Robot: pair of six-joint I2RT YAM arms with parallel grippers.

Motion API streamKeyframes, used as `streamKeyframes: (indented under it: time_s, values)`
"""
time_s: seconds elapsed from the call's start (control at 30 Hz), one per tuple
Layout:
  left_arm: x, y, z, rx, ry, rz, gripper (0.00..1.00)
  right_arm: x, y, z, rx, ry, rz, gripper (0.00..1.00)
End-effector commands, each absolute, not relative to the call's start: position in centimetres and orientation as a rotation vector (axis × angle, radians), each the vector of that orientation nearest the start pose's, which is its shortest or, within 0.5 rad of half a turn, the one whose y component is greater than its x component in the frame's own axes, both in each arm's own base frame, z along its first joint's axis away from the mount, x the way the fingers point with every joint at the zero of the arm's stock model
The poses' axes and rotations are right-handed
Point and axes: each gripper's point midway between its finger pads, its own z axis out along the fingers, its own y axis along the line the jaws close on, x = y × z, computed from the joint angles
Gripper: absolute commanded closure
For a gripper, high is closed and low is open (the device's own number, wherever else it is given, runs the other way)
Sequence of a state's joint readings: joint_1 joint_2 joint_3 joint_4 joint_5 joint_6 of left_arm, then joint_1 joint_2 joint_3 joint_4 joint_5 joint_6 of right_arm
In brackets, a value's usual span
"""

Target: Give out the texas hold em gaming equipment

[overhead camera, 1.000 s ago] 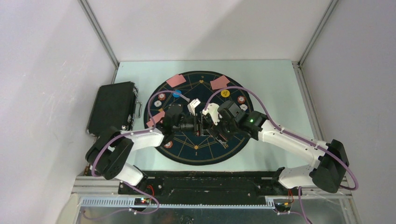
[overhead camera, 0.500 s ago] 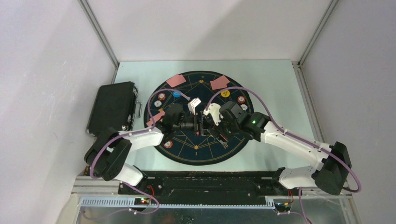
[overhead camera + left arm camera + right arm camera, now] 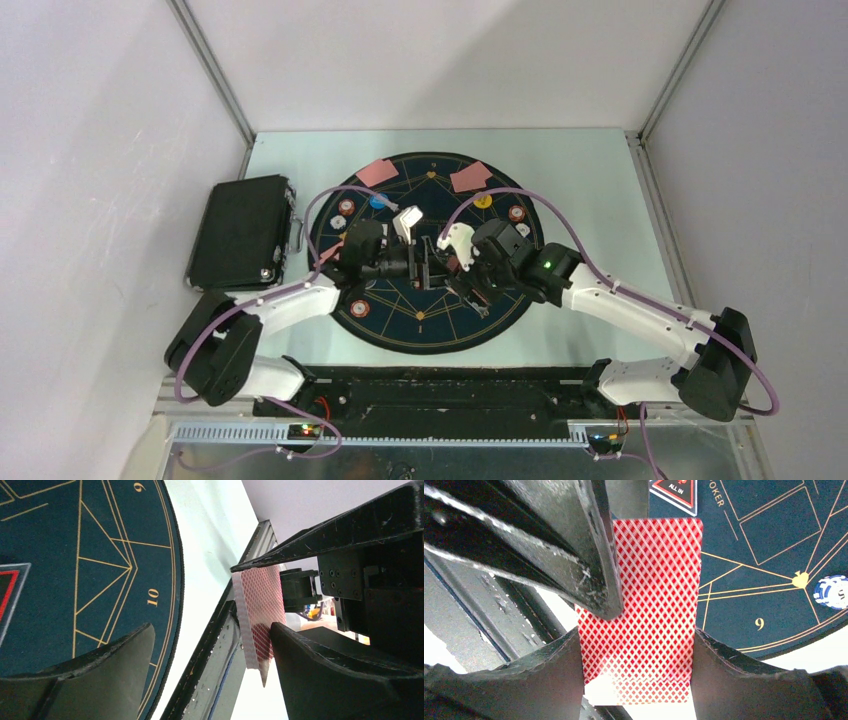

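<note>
Top external view: two robot arms meet above the middle of a dark round mat (image 3: 440,325) marked with gold lines. The right gripper (image 3: 636,637) is clamped on a deck of playing cards (image 3: 644,600) with red diamond-patterned backs. It grips the deck by its two long edges and holds it in the air over the mat.

The left gripper (image 3: 210,630) stands wide. One finger (image 3: 330,675) lies against the deck's patterned back, and the other is well apart on the opposite side.

Two pairs of pink-backed cards (image 3: 377,171) lie at the mat's far rim. Just inside them are a blue chip (image 3: 378,201) on the mat's left half and a yellow chip (image 3: 483,201) on its right half. Red-white chips (image 3: 516,212) lie near the mat's left and right edges. The right wrist view shows a red triangular token (image 3: 674,490) on the mat beyond the deck. A closed black case (image 3: 240,232) sits just off the mat's left side.
</note>
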State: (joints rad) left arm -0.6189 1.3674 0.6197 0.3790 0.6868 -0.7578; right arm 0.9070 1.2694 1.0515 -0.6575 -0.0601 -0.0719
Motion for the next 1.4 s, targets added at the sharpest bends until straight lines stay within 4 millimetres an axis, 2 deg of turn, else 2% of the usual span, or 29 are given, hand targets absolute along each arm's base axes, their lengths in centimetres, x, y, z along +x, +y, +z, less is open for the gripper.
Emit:
streamKeyframes:
  time_s: [0.0,0.3,0.47,0.53,0.57,0.77,0.97,1.13,1.17,1.2,1.37]
  values:
    - [22.1,-30.6,15.9,0.381,2.138,-1.434,0.1,19.8,26.4,17.8,-1.16,2.095,0.457,1.0]
    - [21.1,-30.4,20.0,0.416,2.004,-1.501,0.16,20.0,26.5,17.3,-1.162,2.105,0.446,1.0]
    - [21.1,-30.4,21.2,0.419,1.972,-1.494,0.27,20.1,26.5,17.4,-1.16,2.103,0.446,1.0]
    - [21.2,-30.4,21.2,0.422,1.982,-1.487,0.35,20.1,26.5,17.4,-1.158,2.102,0.446,1.0]
    - [21.2,-30.5,21.3,0.426,1.984,-1.487,0.44,20.1,26.5,17.5,-1.158,2.102,0.445,1.0]
    - [21.1,-30.7,21.0,0.434,2.003,-1.475,0.74,20.1,26.4,17.3,-1.157,2.106,0.438,1.0]
    - [21.4,-29.6,21.2,0.411,2.013,-1.381,0.99,20.3,26.3,17.2,-1.153,2.113,0.425,1.0]
    - [22.0,-27.9,20.9,0.372,2.043,-1.237,1.0,20.4,26.2,17.0,-1.148,2.121,0.409,1.0]
    - [22.1,-27.6,21.4,0.368,2.027,-1.218,1.0,20.5,26.1,17.0,-1.146,2.123,0.404,1.0]
    - [22.2,-27.0,20.9,0.358,2.049,-1.177,1.0,20.5,26.1,16.9,-1.145,2.123,0.402,1.0]
    - [22.5,-24.9,22.7,0.326,1.978,-1.096,1.0,20.9,25.8,16.7,-1.131,2.134,0.368,1.0]
